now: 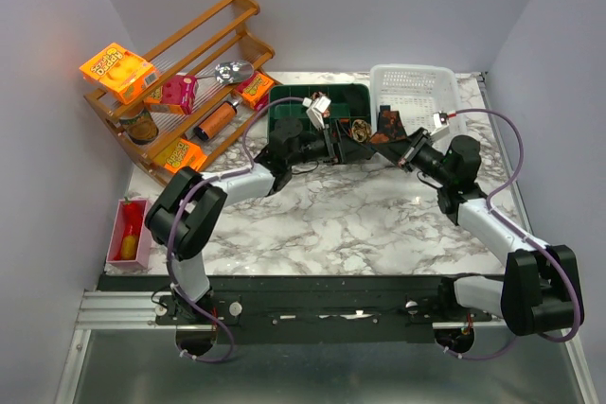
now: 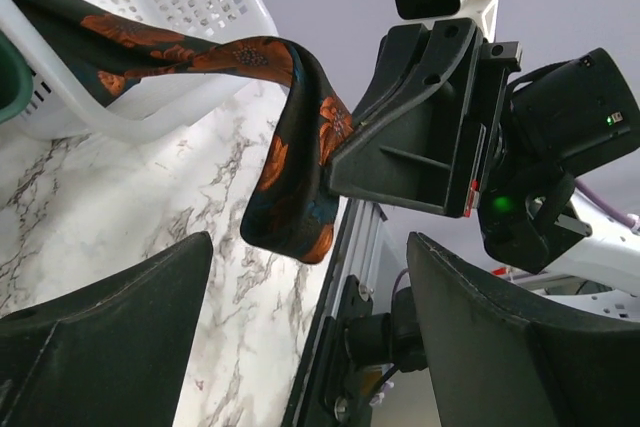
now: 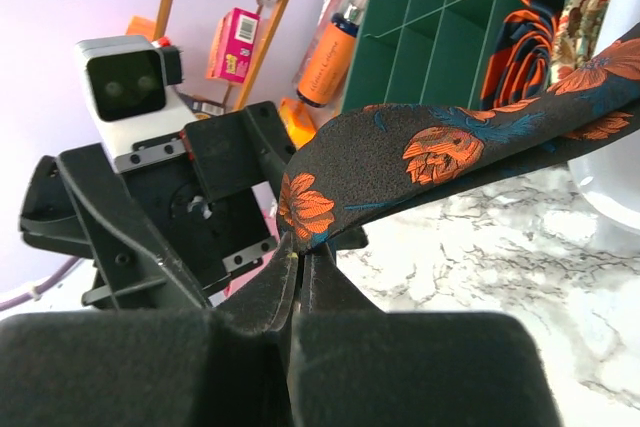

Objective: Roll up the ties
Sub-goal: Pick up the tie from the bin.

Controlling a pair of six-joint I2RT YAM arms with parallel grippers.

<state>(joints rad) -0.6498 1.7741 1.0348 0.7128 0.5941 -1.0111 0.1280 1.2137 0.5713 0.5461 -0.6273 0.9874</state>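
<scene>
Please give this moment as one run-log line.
right gripper: shut on tie end | left gripper: open, facing tie | tie: hanging above table

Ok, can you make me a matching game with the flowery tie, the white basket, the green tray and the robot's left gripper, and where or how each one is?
Things:
1. flowery tie
2. white basket
3. green tray
4. left gripper

Place or state:
A. jaws wide apart
B. back right of the table
C. has a rolled tie in one compartment
D. pinched by the right gripper, jaws shut

Pairs: 1-D, 2-B, 3-C, 4-A
</scene>
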